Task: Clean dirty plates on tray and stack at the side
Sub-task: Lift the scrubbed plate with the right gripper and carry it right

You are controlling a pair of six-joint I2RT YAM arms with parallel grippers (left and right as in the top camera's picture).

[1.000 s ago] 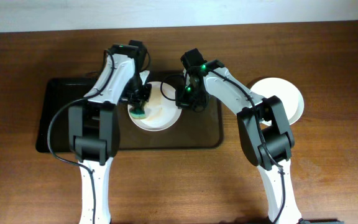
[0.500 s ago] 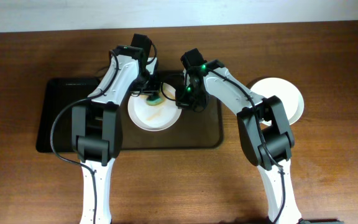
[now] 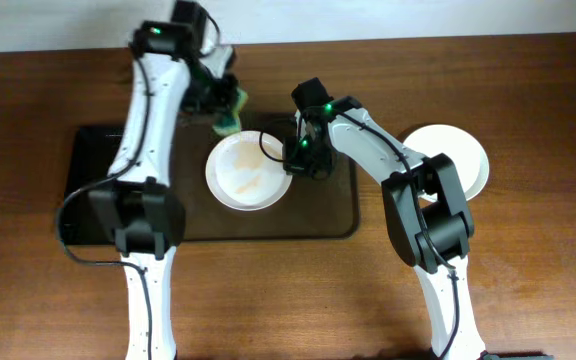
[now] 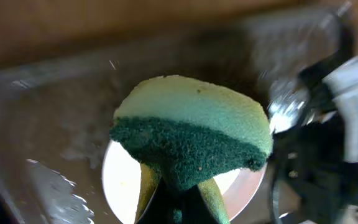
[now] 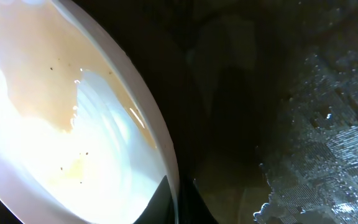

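A white plate (image 3: 249, 170) with faint brown sauce smears lies on the dark brown tray (image 3: 118, 215). My right gripper (image 3: 294, 160) is shut on the plate's right rim; the right wrist view shows the rim (image 5: 160, 155) pinched between the fingers (image 5: 178, 208). My left gripper (image 3: 226, 112) is shut on a green-and-yellow sponge (image 4: 191, 134) and holds it above the tray's far edge, up and left of the plate. A clean white plate (image 3: 450, 160) sits on the table right of the tray.
The wooden table (image 3: 528, 260) surrounds the tray. The tray's surface looks wet in the right wrist view (image 5: 328, 137). A light wall strip (image 3: 368, 15) runs along the table's far edge.
My left gripper has lifted the sponge off the plate and moved it away toward the tray's far edge. The right gripper and the plate have stayed put.
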